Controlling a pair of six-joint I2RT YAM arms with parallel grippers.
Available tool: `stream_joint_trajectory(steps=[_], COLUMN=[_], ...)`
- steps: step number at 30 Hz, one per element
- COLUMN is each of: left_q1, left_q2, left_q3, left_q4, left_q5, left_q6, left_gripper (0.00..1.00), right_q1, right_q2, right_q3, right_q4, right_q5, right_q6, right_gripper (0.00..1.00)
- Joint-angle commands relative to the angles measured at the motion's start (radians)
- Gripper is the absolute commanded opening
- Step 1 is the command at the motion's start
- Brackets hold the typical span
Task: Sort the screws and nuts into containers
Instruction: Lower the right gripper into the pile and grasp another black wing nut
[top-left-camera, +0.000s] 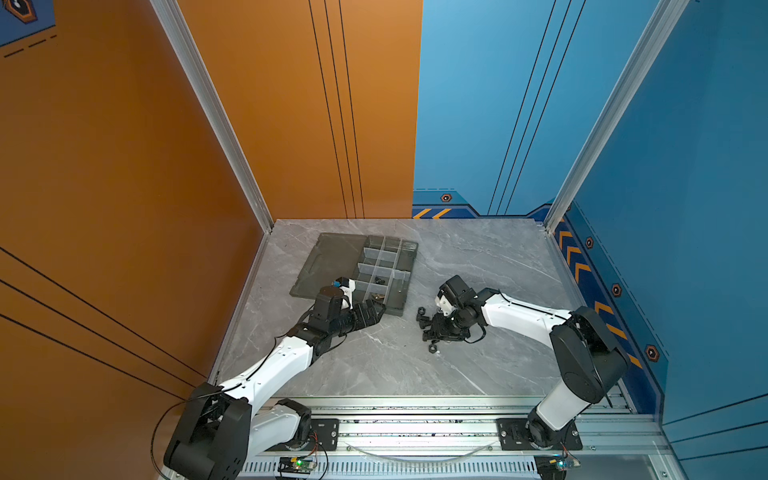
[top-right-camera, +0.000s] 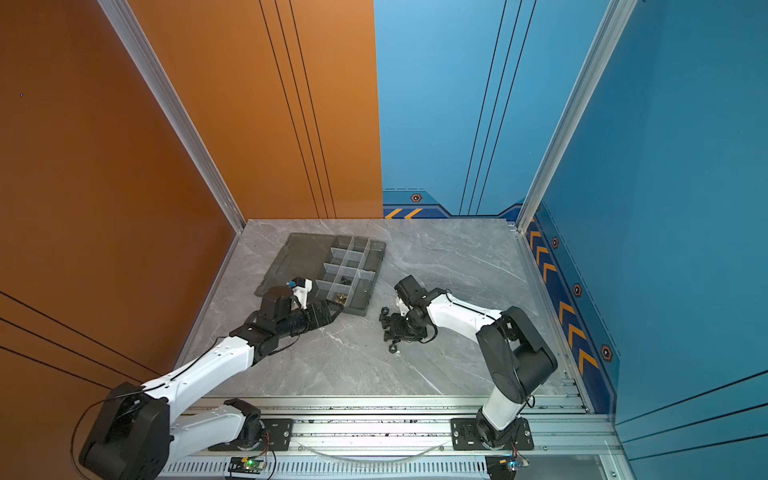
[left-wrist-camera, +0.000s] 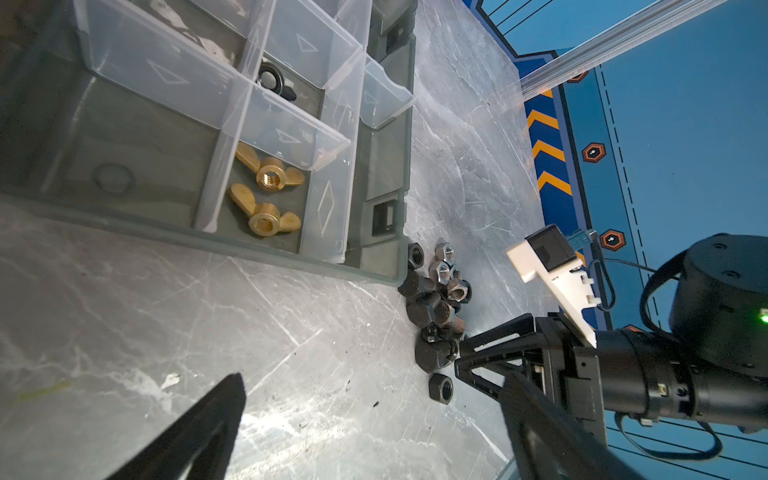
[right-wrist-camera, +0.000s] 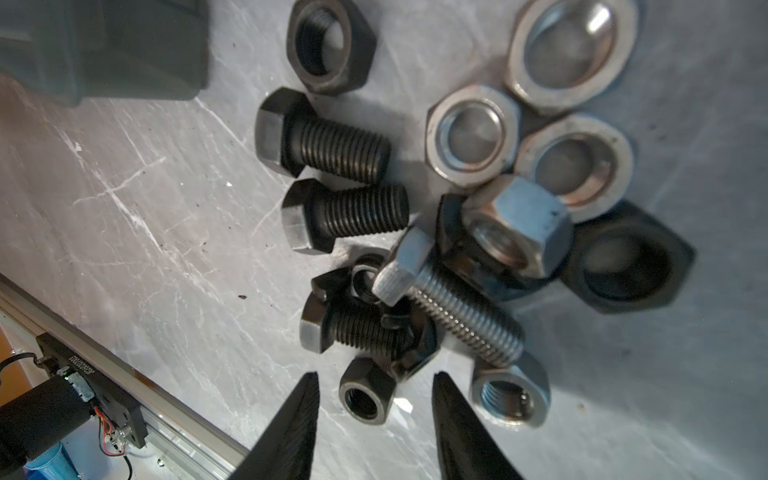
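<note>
In both top views the tray sits by the table's far left corner, with a dark pile off its near corner, too small to sort by eye.

In the left wrist view the left gripper hangs empty, jaws wide apart, beside the corner cell with two brass wing nuts.

In the right wrist view the right gripper, jaws partly apart, straddles a small black nut without touching it, likely lining up a pinch. The screws lie beyond.
</note>
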Motion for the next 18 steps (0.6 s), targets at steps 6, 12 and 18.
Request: stream_joint_trajectory(steps=[6,12,18], left_q1=[-0.006,-0.009,-0.01], left_q2=[0.019,0.024,0.03], left_q3=[0.004,0.005,0.005], left_q4=[0.015,0.016,0.02], left_q5=[0.022,0.023,0.021], left_q6=[-0.003,-0.003,-0.004], left_gripper=[0.98,0.98,0.98], right_q1=[-0.012,-0.01,-0.01], right_q2=[0.019,0.031,0.032], right_q3=[-0.025,-0.028,-0.026], right_q4=[-0.001,-0.016,-0.044], right_q5=[0.07,0.112,0.168], right_q6=[0.0,-0.01,-0.024], right_gripper=[0.47,0.47,0.46])
